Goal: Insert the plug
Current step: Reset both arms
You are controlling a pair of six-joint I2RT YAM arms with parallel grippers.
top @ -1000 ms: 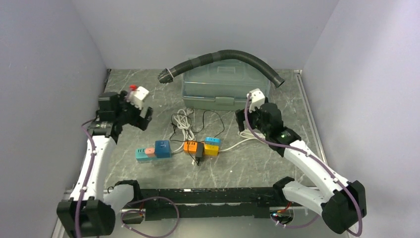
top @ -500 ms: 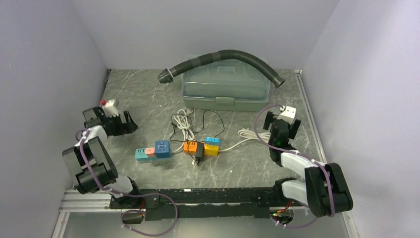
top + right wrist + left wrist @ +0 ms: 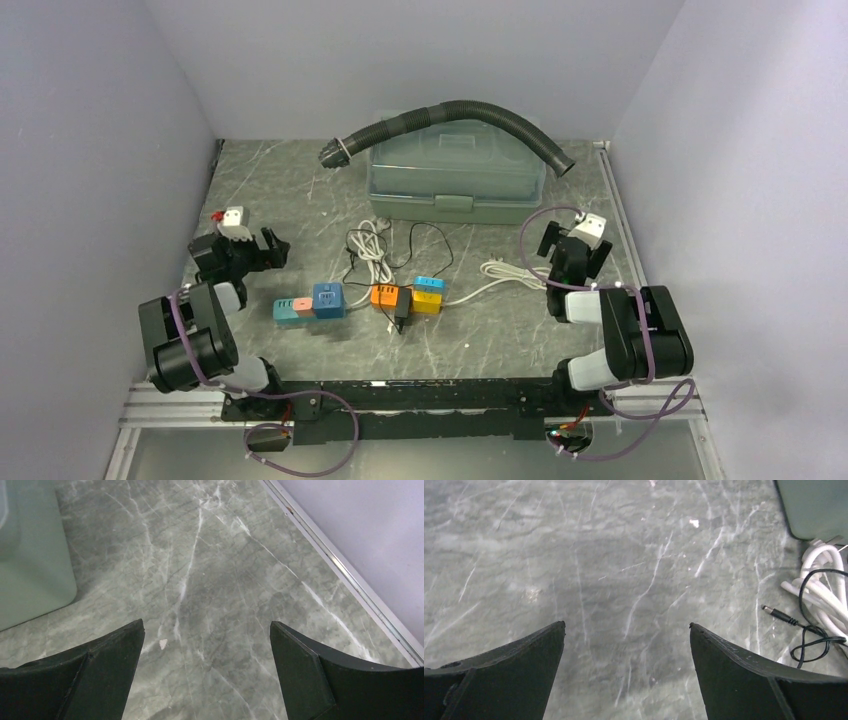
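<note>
A black plug point(image 3: 402, 302) with a thin black cable sits between an orange socket block point(image 3: 383, 294) and a yellow one point(image 3: 427, 301) at the table's middle. A blue socket cube point(image 3: 328, 299) lies further left. My left gripper point(image 3: 268, 252) point(image 3: 626, 625) is low at the left side, open and empty over bare marble. The cable's barrel end point(image 3: 779, 614) lies to its right. My right gripper point(image 3: 575, 243) point(image 3: 207, 622) is open and empty at the right side, near the table's rail point(image 3: 345, 570).
A grey-green lidded box point(image 3: 455, 180) stands at the back with a black corrugated hose point(image 3: 470, 110) draped over it. Coiled white cable point(image 3: 372, 250) point(image 3: 824, 580) lies in front of the box. A teal and pink block point(image 3: 293, 311) adjoins the blue cube. Walls close off three sides.
Both arms have pulled back and folded down toward their bases, carrying the grippers outward and lower. Both grippers stayed open. The blocks and the plug have not moved.
</note>
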